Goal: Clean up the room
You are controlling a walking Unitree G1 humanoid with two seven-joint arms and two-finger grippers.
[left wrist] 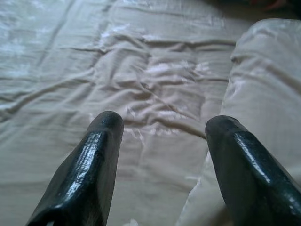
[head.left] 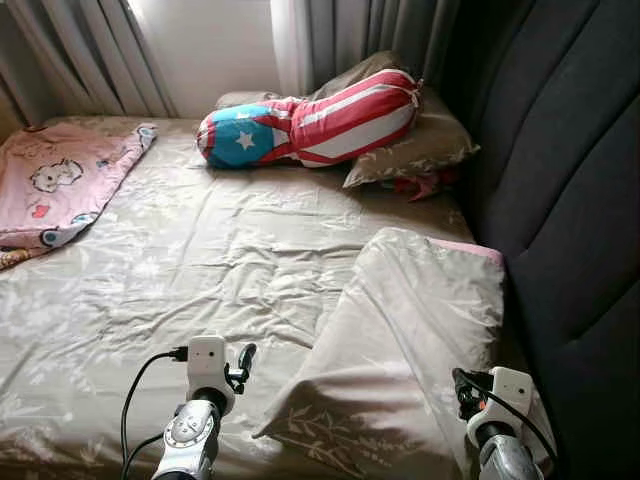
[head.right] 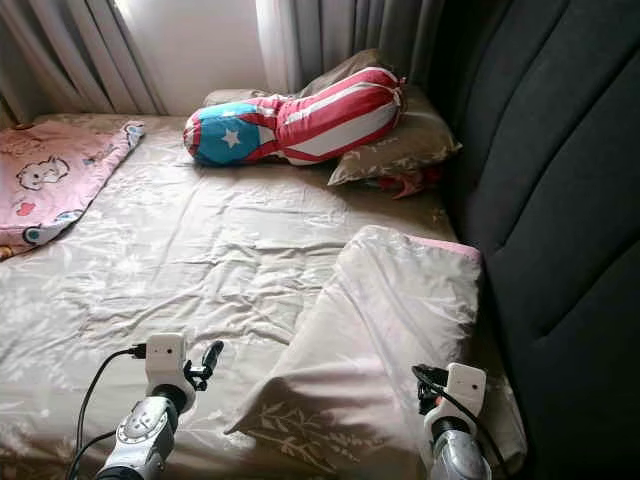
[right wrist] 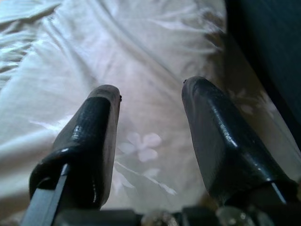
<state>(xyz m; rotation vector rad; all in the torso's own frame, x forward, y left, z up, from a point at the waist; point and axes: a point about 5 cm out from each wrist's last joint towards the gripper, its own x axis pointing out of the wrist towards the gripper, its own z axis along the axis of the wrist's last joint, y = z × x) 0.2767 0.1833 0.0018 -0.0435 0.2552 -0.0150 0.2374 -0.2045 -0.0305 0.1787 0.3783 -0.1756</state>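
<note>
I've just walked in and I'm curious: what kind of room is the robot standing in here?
Most likely a bedroom. A wide bed with a rumpled beige sheet lies before it, pillows rest near a dark padded headboard, and grey curtains hang behind.

Both arms reach forward, low in the head views (silver wrists showing); left gripper (left wrist: 162,127) and right gripper (right wrist: 150,94) each hold fingers parted, gripping nothing.

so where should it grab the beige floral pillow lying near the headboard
Best the near left corner of the beige floral pillow, where it tapers to a loose flap on the wrinkled beige bedsheet. The open left gripper sits just beside that edge; come in from the robot's left, pinching the corner.
</note>
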